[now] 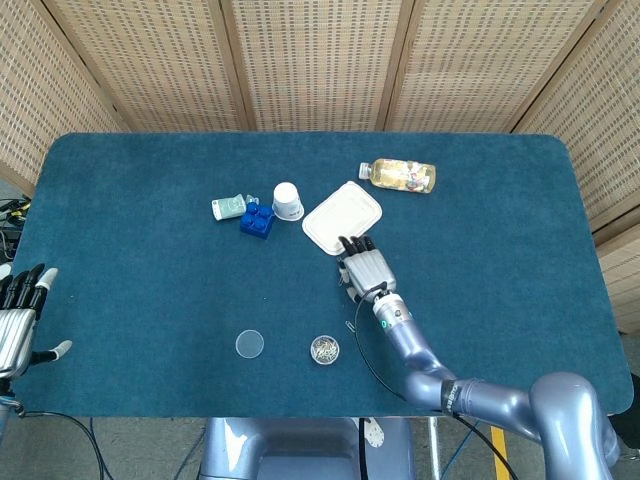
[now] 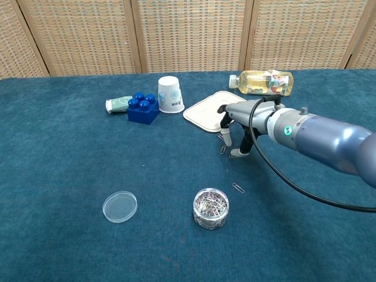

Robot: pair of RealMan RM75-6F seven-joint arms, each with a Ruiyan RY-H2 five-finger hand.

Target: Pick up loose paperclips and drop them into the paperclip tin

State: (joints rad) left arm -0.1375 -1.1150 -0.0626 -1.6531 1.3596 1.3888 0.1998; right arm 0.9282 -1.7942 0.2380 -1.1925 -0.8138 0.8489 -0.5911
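A loose clip (image 2: 238,188) lies at the tin's (image 2: 211,208) 1 o'clock, long axis 10-to-4. The right hand (image 2: 241,120), fingers down on the table (image 2: 70,176), touches another clip (image 2: 234,154); whether it grips, I cannot tell. The left hand (image 1: 18,318) is spread, holding nothing.

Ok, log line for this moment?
right hand: down at loose paperclips, grasp unclear | left hand: idle, open | tin: uncovered
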